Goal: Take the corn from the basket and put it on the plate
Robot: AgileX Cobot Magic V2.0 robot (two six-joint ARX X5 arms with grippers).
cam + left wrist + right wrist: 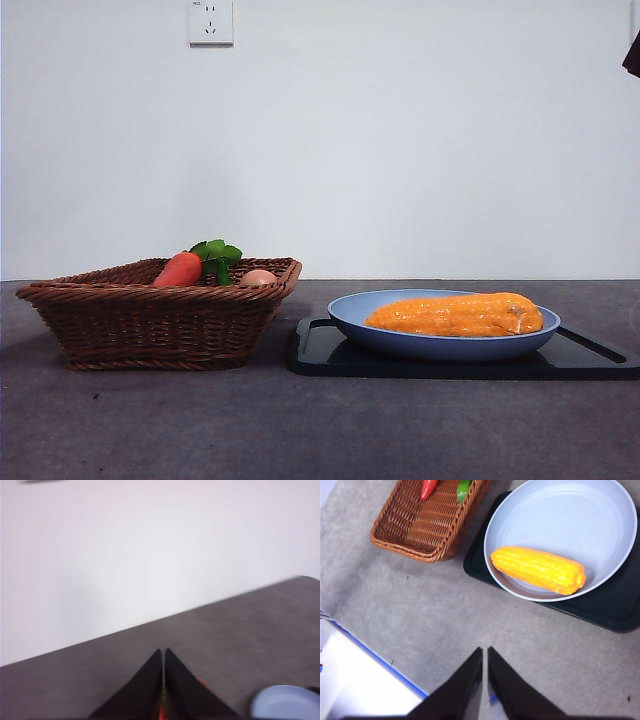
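Count for you: 1 corn (457, 314), 1 plate (352, 318), 1 basket (150, 322), 1 black tray (315, 350), 1 carrot (179, 270) w/ green leaves, plus 1 pale peach-coloured round item (258, 277) barely peeking over the basket rim; can't tell what it is.

Corn: long orange-yellow cob, glossy, neat kernel rows, one end blunt, other tapered. In the front view it lies flat inside the light-blue plate, lengthwise, spanning most of the plate's width, resting on the plate's floor near its front rim. Plate sits on the black tray; tray is just beside the basket, at the basket's 3 o'clock in the front view. Brown wicker basket holds the carrot and the pale item, both toward its back rim, approx 12 o'clock.

Grippers: right gripper (485, 652) is up high over bare grey table, well apart from plate and corn, tips pressed together w/ only a hairline gap, holding nothing. From its cam you see corn (538, 569) in plate (600, 510), basket (432, 527) alongside. Left gripper (164, 652) also w/ tips together, nothing between them, aimed across the table toward the white wall; a bit of plate (280, 702) shows in its cam. In the front view just a dark arm tip at the top right corner.
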